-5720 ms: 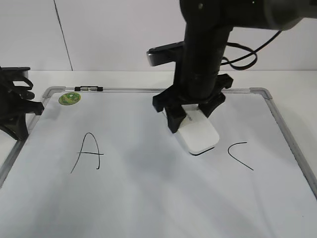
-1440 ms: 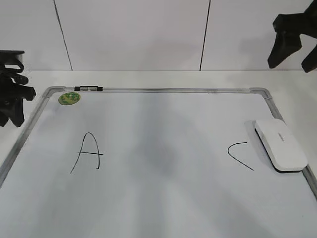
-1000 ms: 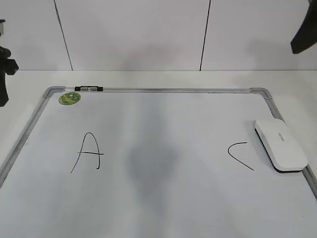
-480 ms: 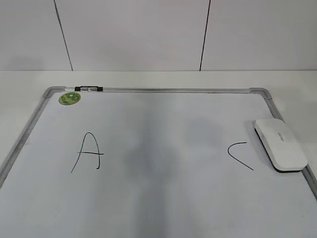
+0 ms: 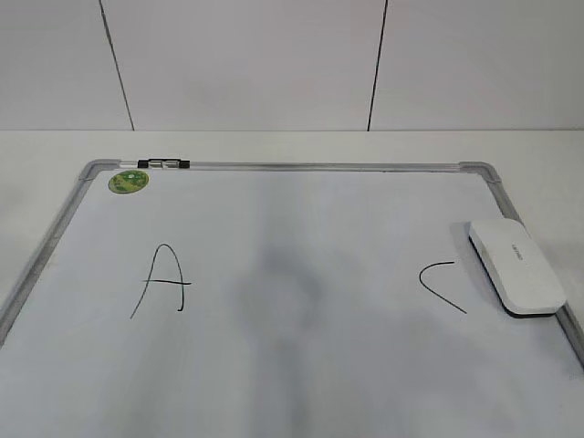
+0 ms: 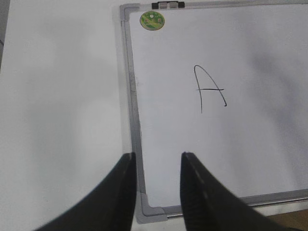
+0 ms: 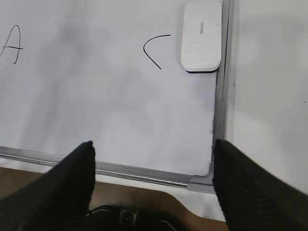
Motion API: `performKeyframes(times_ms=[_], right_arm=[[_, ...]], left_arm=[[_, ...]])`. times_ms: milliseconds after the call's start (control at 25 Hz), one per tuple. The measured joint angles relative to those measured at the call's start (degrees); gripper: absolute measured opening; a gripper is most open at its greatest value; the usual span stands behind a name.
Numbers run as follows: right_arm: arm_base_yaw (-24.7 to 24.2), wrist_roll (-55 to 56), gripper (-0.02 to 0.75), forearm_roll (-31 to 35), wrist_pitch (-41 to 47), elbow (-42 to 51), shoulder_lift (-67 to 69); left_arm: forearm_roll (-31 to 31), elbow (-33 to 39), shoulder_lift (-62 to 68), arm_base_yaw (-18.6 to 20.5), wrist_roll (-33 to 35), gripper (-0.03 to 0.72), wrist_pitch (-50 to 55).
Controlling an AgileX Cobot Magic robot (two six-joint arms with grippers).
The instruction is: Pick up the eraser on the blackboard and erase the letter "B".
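The white eraser (image 5: 516, 265) lies on the blackboard (image 5: 301, 365) at its right edge, beside the "C" (image 5: 442, 285); it also shows in the right wrist view (image 7: 202, 36). No letter "B" shows; the board between the "A" (image 5: 161, 279) and the "C" is blank with a faint grey smear. Neither gripper appears in the exterior view. My left gripper (image 6: 157, 159) is open and empty, high above the board's near left corner. My right gripper (image 7: 153, 149) is wide open and empty, high above the board's near right corner.
A round green magnet (image 5: 128, 181) sits at the board's far left corner, next to a small black clip (image 5: 164, 163) on the frame. White table surrounds the board. A brown edge and dark robot base (image 7: 125, 216) show below the board in the right wrist view.
The right gripper let go of the eraser at the board's right edge and both arms pulled up out of the exterior view. The eraser has moved from the middle of the board to its right edge.
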Motion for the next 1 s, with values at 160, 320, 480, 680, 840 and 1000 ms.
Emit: performKeyframes(times_ms=[160, 320, 480, 680, 840, 1000], right_arm=[[0.00, 0.00, 0.585, 0.00, 0.23, 4.14, -9.01], [0.00, -2.64, 0.585, -0.21, 0.50, 7.85, -16.13], [0.00, -7.10, 0.585, -0.43, 0.63, 10.26, -21.97], [0.00, -8.48, 0.585, -2.21, -0.66, 13.66, -22.76], [0.00, -8.71, 0.585, -3.30, -3.33, 14.39, -22.76], [0.00, -8.84, 0.585, -3.69, -3.56, 14.38, -22.76]], left_arm=[[-0.09, 3.78, -9.88, -0.10, 0.60, 0.235, 0.28], [-0.44, 7.78, -17.89, -0.10, 0.72, 0.235, 0.39], [-0.95, 11.04, -24.98, -0.10, 0.72, 0.235, 0.50], [-1.06, 17.88, -30.91, -0.10, 1.57, 0.235, 0.50], [-1.06, 23.78, -32.83, -0.10, 3.97, 0.235, -1.19], [-1.06, 27.18, -32.84, -0.10, 4.98, 0.235, -6.95]])
